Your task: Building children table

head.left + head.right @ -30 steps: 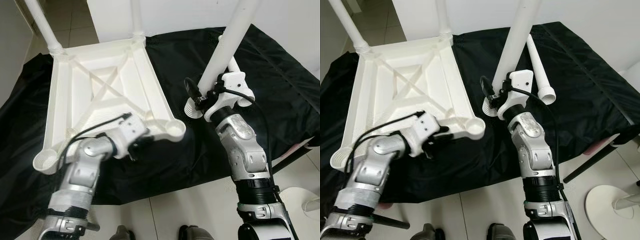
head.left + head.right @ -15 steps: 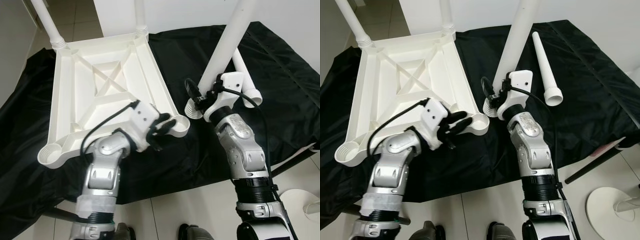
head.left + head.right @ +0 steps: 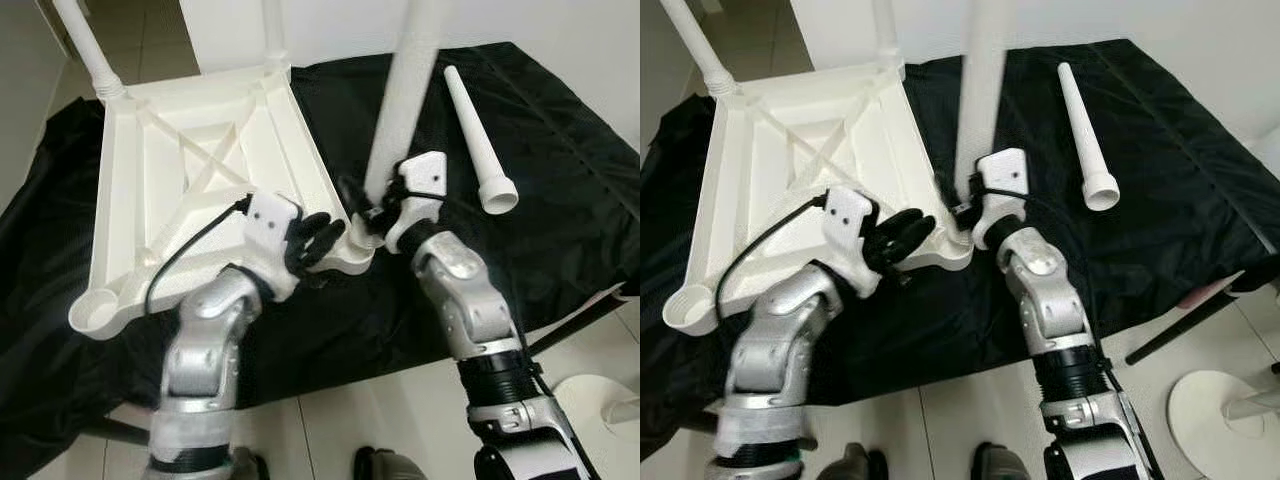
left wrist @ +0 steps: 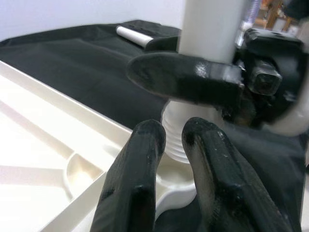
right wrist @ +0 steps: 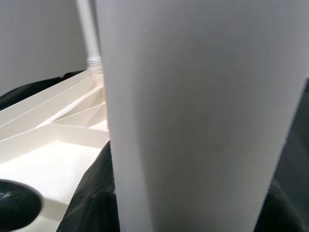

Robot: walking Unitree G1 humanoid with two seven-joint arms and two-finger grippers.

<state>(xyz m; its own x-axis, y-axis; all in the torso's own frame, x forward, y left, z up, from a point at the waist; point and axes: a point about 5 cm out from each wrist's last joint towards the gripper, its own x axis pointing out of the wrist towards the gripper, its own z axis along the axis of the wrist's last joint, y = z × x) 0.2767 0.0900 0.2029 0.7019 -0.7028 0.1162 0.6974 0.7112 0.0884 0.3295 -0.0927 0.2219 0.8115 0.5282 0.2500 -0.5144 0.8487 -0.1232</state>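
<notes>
Black cloth (image 3: 560, 130): spread over the whole work surface, ending above the tiled floor (image 3: 330, 425) at the near edge.

Table top (image 3: 180, 170): a white plastic children's table top is laid upside down on the left part of the cloth, its ribbed underside with crossed braces turned up. A round socket is seen at each near corner; the near left socket (image 3: 92, 315) is bare.

Fitted legs: 2 white legs are seen standing upright in the far corners, the far left leg (image 3: 85, 45) and the far right leg (image 3: 272, 35).

Held leg (image 3: 405, 85): a 3rd white leg is held nearly upright, its ribbed lower end (image 4: 181, 128) set on the near right corner socket (image 3: 952, 250) of the table top. How deep it sits in the socket cannot be told.

Loose leg (image 3: 478, 135): a 4th white leg is laid flat on the cloth to the right, well apart from the table top, its wide end turned toward the robot.

Right gripper (image 3: 375, 212): closed around the held leg just above its ribbed end; the leg's white shaft is seen very close in the right wrist view.

Left gripper (image 3: 322, 238): placed at the near right corner of the table top, just beside the base of the held leg. Its fingers (image 4: 140, 169) are seen with only a narrow gap between them, clasping nothing, their tips at the socket rim.
</notes>
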